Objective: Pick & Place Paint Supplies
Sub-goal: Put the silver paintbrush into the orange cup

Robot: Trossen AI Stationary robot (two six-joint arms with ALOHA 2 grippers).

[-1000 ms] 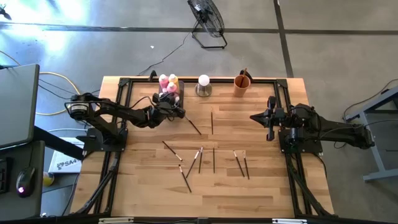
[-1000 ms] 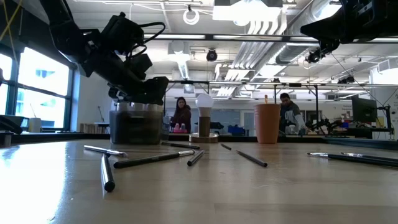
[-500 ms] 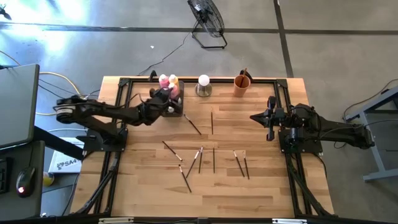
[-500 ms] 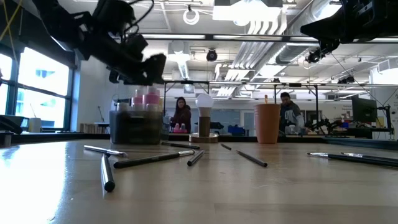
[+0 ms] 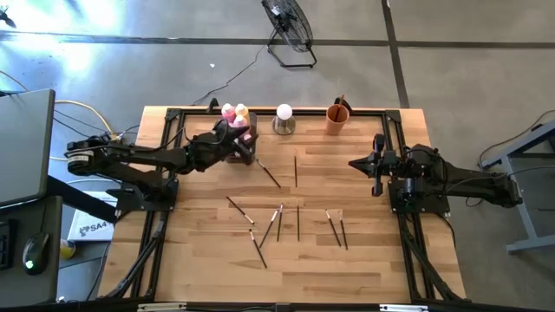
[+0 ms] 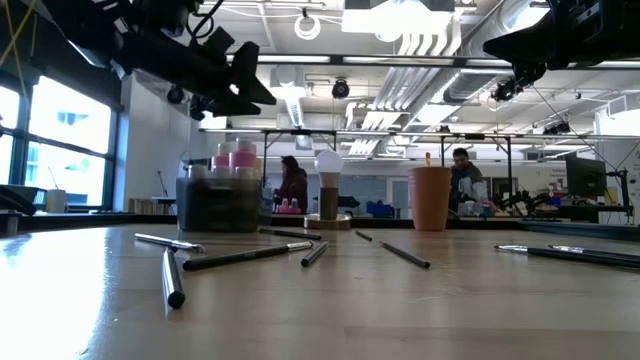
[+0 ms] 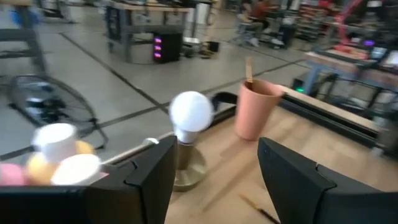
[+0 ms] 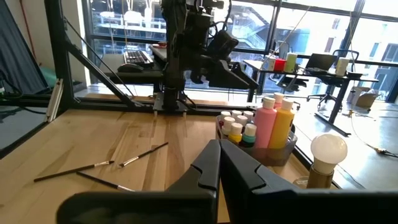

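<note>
- Your paint bottles (image 8: 264, 124) stand together in the grey tray (image 8: 280, 151) at the far edge of the surface (image 5: 286, 260).
- Your paintbrushes (image 5: 279, 221) lie scattered mid-surface.
- Your left pincer (image 5: 236, 137) hovers over the tray, fingers spread, empty.
- Your right pincer (image 5: 354, 162) waits at the right side, fingers closed on nothing.

open L hand (image 7: 214, 177), white ball (image 7: 191, 112), orange cup (image 7: 257, 109)

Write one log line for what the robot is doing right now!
left gripper: open, empty, above tray | right gripper: shut, parked at right side | bottles: in tray | brushes: loose on table
</note>
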